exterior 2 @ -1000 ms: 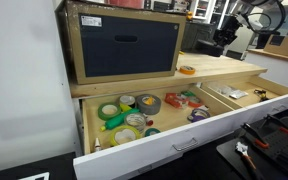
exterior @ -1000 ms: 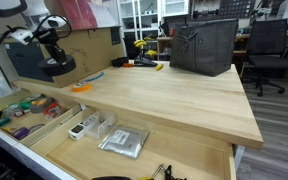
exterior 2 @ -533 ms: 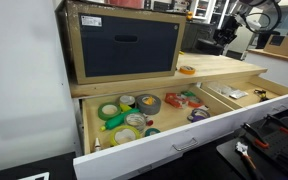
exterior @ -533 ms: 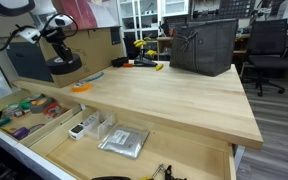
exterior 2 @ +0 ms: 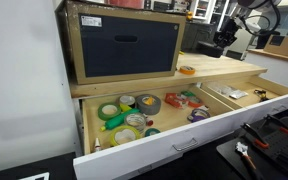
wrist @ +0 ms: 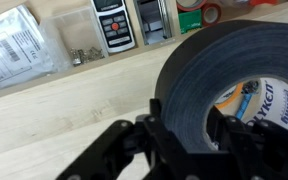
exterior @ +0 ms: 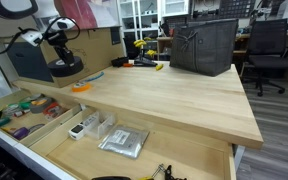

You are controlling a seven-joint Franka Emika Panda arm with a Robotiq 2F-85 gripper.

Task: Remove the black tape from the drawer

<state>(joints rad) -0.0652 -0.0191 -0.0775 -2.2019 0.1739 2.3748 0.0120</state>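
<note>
Surroundings: a wooden bench top [exterior: 164, 100] carries a dark grey tote bag [exterior: 202, 47] at upper centre and an orange roll [exterior: 81, 87] at centre left. In an exterior view a cardboard box [exterior 2: 124, 45] with a dark front fills the upper left. Below the bench edge the drawer [exterior 2: 164, 150] stands open, holding several tape rolls [exterior 2: 146, 102] in grey, green and yellow. A second drawer [exterior: 174, 150] beside it holds a clear box [exterior: 92, 126] and a plastic bag [wrist: 19, 50].

Obstruction: nothing stands between the gripper [wrist: 194, 140] and the bench below it.

Visibility: in the wrist view the black tape [wrist: 199, 70] fills the right half and runs off the right edge. The label print inside its core is only partly readable. In an exterior view the gripper [exterior 2: 224, 40] is small and dark at upper right, and the roll cannot be separated from it there. The roll does not touch the bench.

Position: the black tape [exterior: 64, 67] is out of the drawer, at upper left over the far end of the bench, directly under the gripper [exterior: 56, 45]. The fingers [wrist: 162, 135] are clamped on the roll's wall.
</note>
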